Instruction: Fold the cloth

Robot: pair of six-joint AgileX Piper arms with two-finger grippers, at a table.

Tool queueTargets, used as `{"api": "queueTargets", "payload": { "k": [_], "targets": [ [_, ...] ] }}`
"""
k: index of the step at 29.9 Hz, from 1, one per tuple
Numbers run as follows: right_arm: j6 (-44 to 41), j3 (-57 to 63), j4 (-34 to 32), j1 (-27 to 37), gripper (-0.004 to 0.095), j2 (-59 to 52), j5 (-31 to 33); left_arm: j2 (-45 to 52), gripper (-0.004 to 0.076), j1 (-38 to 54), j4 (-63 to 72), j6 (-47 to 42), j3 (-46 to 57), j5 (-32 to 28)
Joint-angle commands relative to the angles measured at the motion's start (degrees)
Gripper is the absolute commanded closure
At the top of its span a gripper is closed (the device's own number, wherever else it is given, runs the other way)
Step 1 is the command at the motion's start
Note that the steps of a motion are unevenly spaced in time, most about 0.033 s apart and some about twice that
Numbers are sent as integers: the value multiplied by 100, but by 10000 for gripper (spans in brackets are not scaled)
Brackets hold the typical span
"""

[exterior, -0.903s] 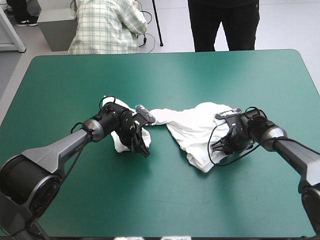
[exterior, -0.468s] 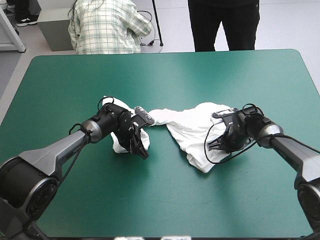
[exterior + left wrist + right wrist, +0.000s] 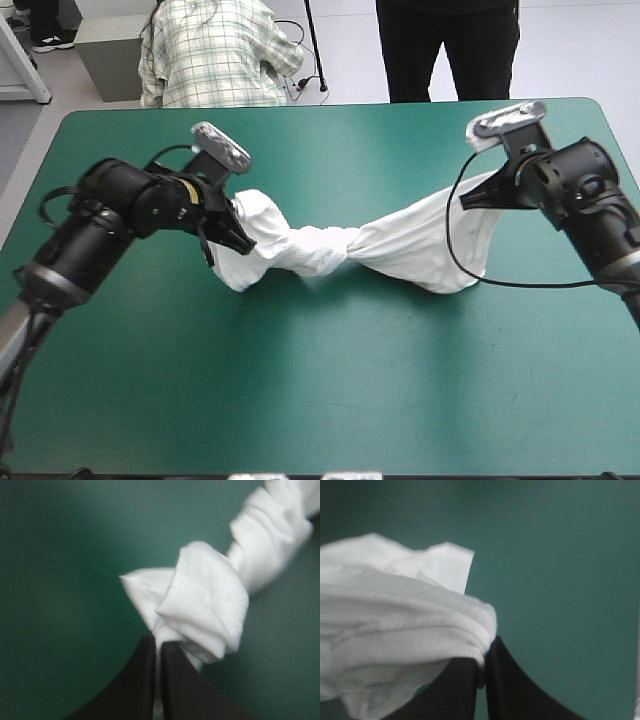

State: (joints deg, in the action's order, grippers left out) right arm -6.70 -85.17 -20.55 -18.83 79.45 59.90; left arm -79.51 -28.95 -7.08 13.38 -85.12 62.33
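The white T-shirt [image 3: 330, 250] hangs stretched between both arms above the teal-green table, twisted into a rope at its middle. My left gripper [image 3: 232, 235] holds its left end, fingers shut on a bunched hem [image 3: 205, 605]; the twisted cloth runs away ahead of the gripper [image 3: 159, 652]. My right gripper [image 3: 478, 198] is raised at the right and shut on the other end; folds of white cloth [image 3: 395, 620] drape beside its fingers [image 3: 482, 670]. The lowest sags of the shirt [image 3: 440, 280] look close to the table.
The teal-green table [image 3: 330, 390] lies bare in front of and behind the shirt. A person in a checked shirt [image 3: 215, 50] crouches beyond the far edge, off the table top.
Both arms have risen and drawn apart, lifting the T-shirt off the table and stretching it from a crumpled heap into a twisted band between the grippers.
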Motion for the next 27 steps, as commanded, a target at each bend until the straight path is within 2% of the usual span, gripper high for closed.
{"api": "queueTargets", "payload": {
  "k": [1, 5, 11, 15, 24, 27],
  "targets": [
    [-72, -975, -598, 24, 925, -487, 7, 546, 733, 53, -152, -170, -1019, -50],
    [-72, -1926, -576, 24, 925, -771, -4, 805, 733, 53, -246, -304, -2003, 76],
    [120, -2701, -425, 12, 925, -1298, -166, 1131, 733, 53, -182, -459, -3002, 77],
    [221, -2719, -155, 12, 925, -1718, -135, 1380, 733, 53, 151, -459, -3177, 195],
    [480, -2639, 522, 12, 925, -2249, 646, 1585, 733, 53, 741, -651, -3151, 1137],
    [503, -2378, 555, 12, 925, -2322, 825, 1590, 733, 53, 708, -783, -2949, 1154]
  ]
}}
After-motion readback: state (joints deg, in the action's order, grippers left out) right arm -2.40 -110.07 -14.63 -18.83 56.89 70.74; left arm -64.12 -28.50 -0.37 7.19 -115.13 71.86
